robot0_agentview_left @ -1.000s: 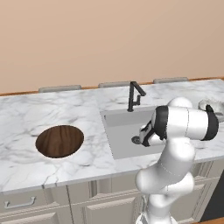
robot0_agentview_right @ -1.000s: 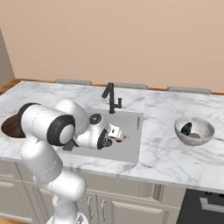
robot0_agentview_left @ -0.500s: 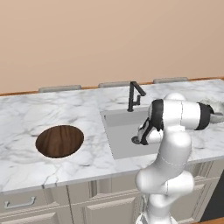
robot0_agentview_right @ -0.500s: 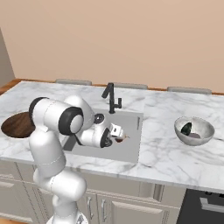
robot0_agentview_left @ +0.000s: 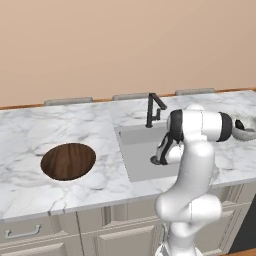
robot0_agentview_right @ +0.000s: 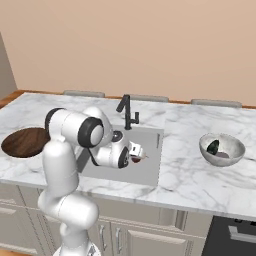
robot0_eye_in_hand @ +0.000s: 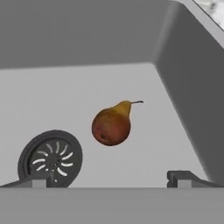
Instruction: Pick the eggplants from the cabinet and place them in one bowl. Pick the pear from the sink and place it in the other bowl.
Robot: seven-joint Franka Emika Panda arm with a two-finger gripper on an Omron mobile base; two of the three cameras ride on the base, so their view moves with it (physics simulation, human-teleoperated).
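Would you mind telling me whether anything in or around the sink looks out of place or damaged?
Only the pear seems out of place: it lies on its side on the sink floor, near the drain, with the open gripper facing it. Nothing looks spilled or broken, and the faucet stands upright.

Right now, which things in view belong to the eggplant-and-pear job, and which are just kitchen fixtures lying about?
Part of the job:
- pear on the sink floor
- wooden bowl, nothing in it
- grey bowl holding dark items
- gripper, fingers open toward the pear

Just there:
- faucet
- drain
- marble counter
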